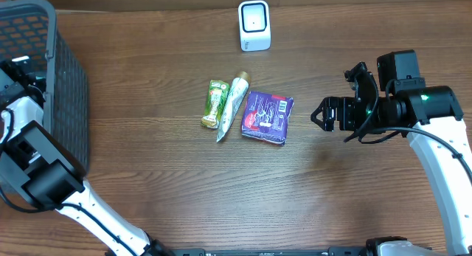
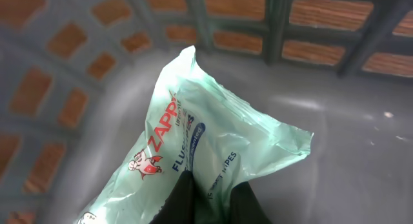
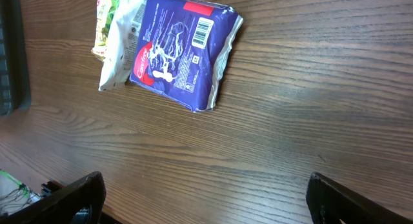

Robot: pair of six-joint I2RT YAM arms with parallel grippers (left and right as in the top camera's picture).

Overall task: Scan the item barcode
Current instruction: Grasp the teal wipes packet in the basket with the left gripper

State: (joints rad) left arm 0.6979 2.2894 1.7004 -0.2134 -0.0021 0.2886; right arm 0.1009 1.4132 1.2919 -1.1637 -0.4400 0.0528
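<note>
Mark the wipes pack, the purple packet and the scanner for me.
wipes pack (image 2: 213,133): left wrist view, on its printed front.
purple packet (image 3: 177,53): right wrist view, centre of its face.
scanner (image 1: 254,23): overhead view, middle of its face.

This looks like a mock shop checkout staged in a robotics lab, not a real store. The till is a plain wood-grain bench (image 1: 162,182). A small white barcode scanner (image 1: 254,25) stands near its far edge. A grey plastic shopping basket (image 1: 70,79) with latticed walls sits at the far left, and a pack of flushable wipes (image 2: 206,146) is inside it. Packaged retail goods lie side by side mid-bench: a green packet (image 1: 214,103), a tube (image 1: 232,105) and a purple packet (image 3: 174,50) with a printed barcode (image 3: 204,31). Two black-and-white robot arms, the left arm (image 1: 44,178) and the right arm (image 1: 424,101), flank the goods.
</note>
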